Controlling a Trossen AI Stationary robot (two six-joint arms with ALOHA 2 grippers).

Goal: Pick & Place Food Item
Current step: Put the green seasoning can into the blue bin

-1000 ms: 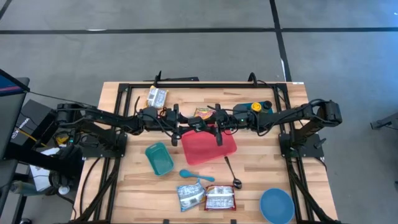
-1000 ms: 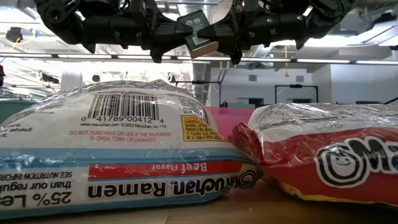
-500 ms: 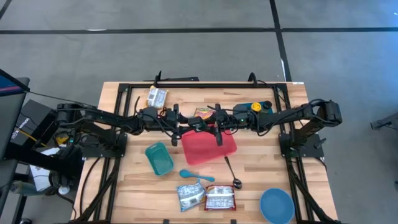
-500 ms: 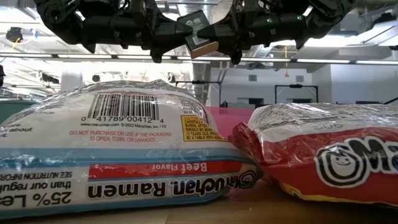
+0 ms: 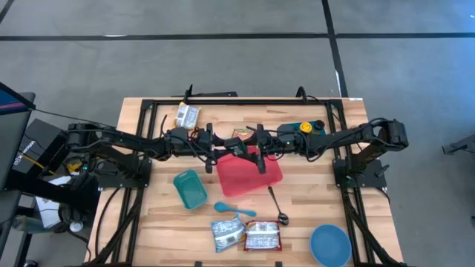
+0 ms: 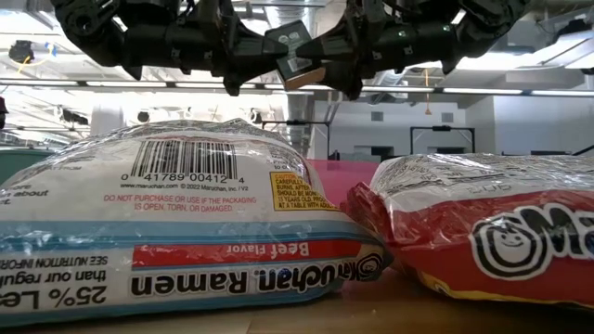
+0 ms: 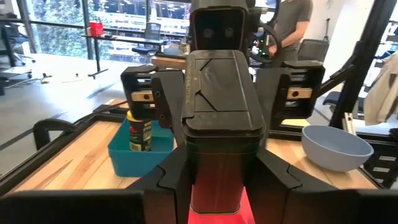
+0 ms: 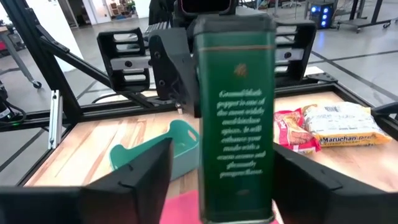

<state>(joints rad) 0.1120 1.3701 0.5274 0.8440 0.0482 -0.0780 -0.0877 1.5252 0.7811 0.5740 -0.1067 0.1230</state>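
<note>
Nearest, two ramen packets lie at the tabletop's front edge. Farther back, above the red tray, both arms meet around a dark green tin. The left pincer is clenched on the tin; the right pincer stands released, fingers spread either side.

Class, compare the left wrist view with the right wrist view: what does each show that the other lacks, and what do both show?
Only the left wrist view shows the blue bowl, a yellow bottle in a blue bin, and a person beyond the table. Only the right wrist view shows the teal bin and two ramen packs. Both show the dark green tin held upright by the left gripper above the red tray, with the right gripper open around it.
</note>
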